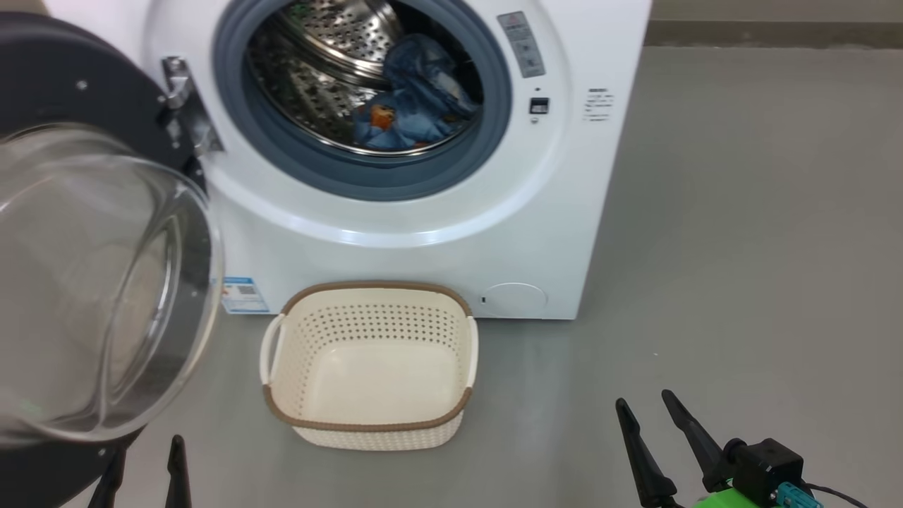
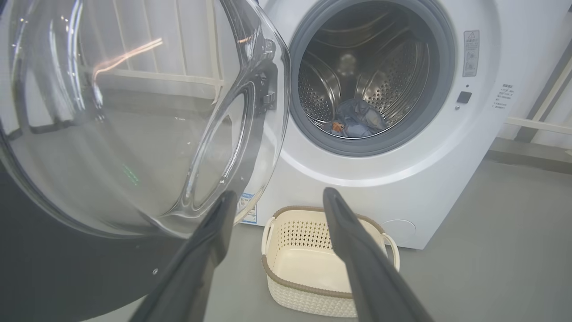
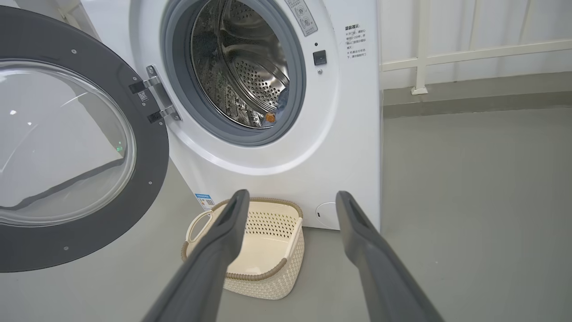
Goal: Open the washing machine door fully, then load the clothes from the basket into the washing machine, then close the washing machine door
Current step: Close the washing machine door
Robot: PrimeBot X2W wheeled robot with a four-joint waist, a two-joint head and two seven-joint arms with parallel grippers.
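Observation:
The white washing machine [image 1: 564,212] stands with its black door [image 1: 63,77] swung wide to the left, glass bowl [image 1: 85,282] bulging toward me. Light blue clothes [image 1: 416,99] with an orange print lie inside the steel drum [image 1: 317,63]. The cream basket [image 1: 370,363] sits on the floor before the machine, with nothing inside. My left gripper [image 1: 144,458] is open at the lower left, just below the door's glass bowl [image 2: 134,112]. My right gripper [image 1: 645,409] is open at the lower right, well away from the basket [image 3: 254,243]. The small white garment is hidden.
Grey floor [image 1: 741,247] stretches to the right of the machine. A white railing [image 3: 447,53] and wall run behind it. The open door [image 3: 67,143] juts out on the left, close to my left arm.

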